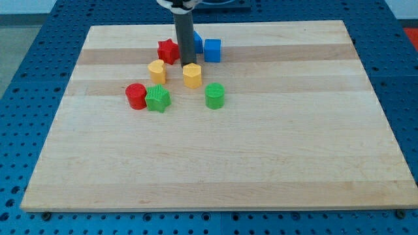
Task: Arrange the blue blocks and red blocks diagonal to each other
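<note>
My tip (185,66) is at the end of the dark rod that comes down from the view's top. It stands just above the yellow hexagon block (192,75) and right of the red star block (168,51). A blue cube (212,49) sits to the right of the rod. A second blue block (197,42) is partly hidden behind the rod. A red cylinder (136,95) sits lower left, touching the green star block (157,98).
A yellow heart-like block (157,70) lies left of the yellow hexagon. A green cylinder (214,95) sits lower right of the cluster. The wooden board (261,163) rests on a blue perforated table.
</note>
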`<state>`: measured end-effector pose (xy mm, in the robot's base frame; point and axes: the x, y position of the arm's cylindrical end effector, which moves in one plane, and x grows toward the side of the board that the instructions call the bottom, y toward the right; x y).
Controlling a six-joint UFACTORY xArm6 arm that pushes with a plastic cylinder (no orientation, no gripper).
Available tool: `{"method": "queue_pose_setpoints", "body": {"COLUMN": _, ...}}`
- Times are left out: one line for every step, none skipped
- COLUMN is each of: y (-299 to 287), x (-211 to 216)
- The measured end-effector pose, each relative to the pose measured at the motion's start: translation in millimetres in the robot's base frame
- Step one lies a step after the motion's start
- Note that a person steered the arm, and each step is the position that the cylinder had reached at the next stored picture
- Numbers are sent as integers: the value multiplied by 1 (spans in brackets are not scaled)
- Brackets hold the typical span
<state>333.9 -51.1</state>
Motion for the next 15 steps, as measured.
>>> {"method": "queue_pose_setpoints", "body": {"y": 46, "x": 0}}
{"method": "queue_pose_setpoints", "body": {"y": 91, "x": -11}}
{"method": "queue_pose_setpoints", "body": {"y": 101, "x": -38}}
{"method": "queue_pose_setpoints", "body": {"y": 86, "x": -46}}
{"method": "queue_pose_setpoints", "body": {"y": 57, "x": -44}}
{"method": "queue_pose_setpoints", "body": {"y": 50, "x": -24}}
{"method": "queue_pose_setpoints", "body": {"y": 52, "x": -5}}
{"method": "queue_pose_setpoints", "body": {"y": 49, "x": -8}}
{"method": "queue_pose_setpoints", "body": {"y": 34, "x": -23}}
{"method": "queue_pose_setpoints", "body": {"y": 21, "x": -25}}
{"method": "queue_pose_setpoints", "body": {"y": 19, "x": -30}}
{"method": "queue_pose_setpoints", "body": {"y": 19, "x": -41}}
{"method": "queue_pose_setpoints", "body": {"y": 19, "x": -44}}
{"method": "queue_pose_setpoints", "body": {"y": 13, "x": -37}}
{"method": "queue_pose_setpoints", "body": {"y": 5, "x": 0}}
